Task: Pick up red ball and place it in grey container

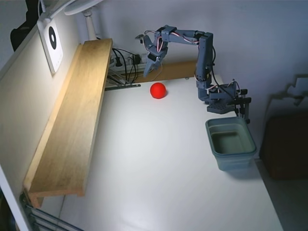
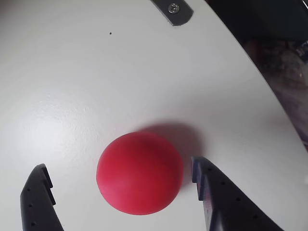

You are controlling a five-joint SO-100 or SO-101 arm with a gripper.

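Note:
The red ball (image 1: 158,90) lies on the white table near its far edge. My gripper (image 1: 150,69) hangs just above and behind it, pointing down. In the wrist view the ball (image 2: 139,172) sits between my two open dark fingers (image 2: 38,199), with a gap on each side; nothing is held. The grey container (image 1: 231,143) stands empty at the table's right edge in the fixed view, well away from the ball.
A long wooden shelf (image 1: 72,115) runs along the left wall. Cables and a power strip (image 1: 126,61) lie behind the ball. The arm's base (image 1: 224,99) is clamped just behind the container. A metal bracket (image 2: 174,10) shows at the table edge.

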